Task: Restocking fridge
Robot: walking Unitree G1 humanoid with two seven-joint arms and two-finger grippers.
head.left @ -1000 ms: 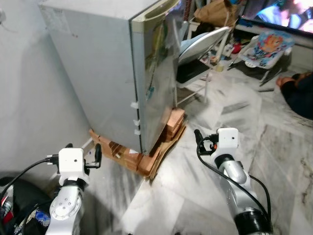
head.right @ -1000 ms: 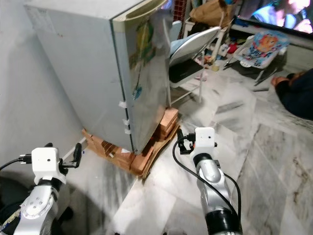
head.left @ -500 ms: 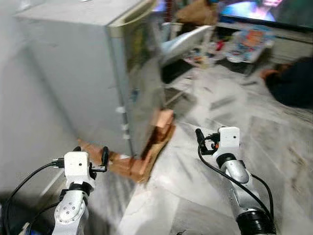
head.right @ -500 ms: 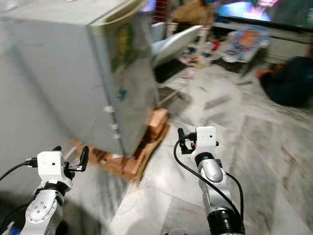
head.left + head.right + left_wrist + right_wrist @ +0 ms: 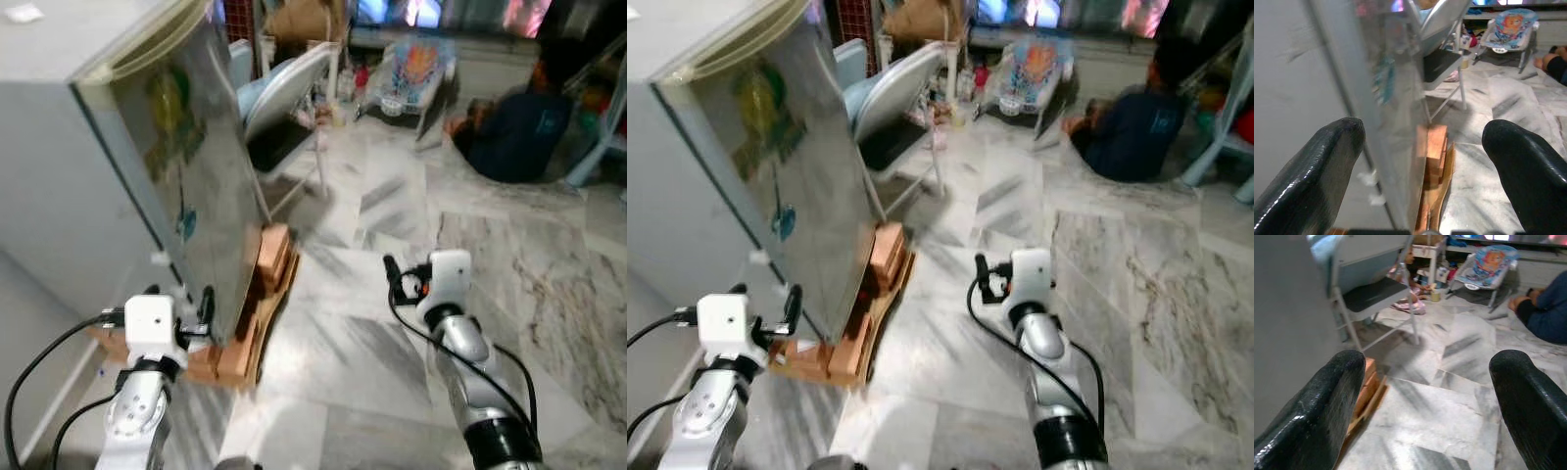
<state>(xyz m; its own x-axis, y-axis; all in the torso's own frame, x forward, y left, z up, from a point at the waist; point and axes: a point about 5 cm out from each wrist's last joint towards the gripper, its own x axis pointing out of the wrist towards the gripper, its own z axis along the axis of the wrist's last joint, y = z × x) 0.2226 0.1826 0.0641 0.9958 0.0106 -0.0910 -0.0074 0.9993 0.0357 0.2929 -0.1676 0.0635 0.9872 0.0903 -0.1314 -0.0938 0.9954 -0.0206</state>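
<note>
Left eye view cuts off the grey fridge [image 5: 147, 166] top (door shut, stickers blurred); left hand [image 5: 1425, 161] and right hand [image 5: 1425, 401] gape empty.

Left claw [image 5: 1422, 161] spread wide, fridge [image 5: 1352, 98] corner ahead, on wooden blocks [image 5: 1432, 152]

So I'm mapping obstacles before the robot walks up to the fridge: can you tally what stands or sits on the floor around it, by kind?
Fridge: 1
Folding chair: 1
Baby bouncer seat: 1
People sitting on the floor: 2
Stack of bricks and boards under the fridge: 1
Total: at least 6
</note>
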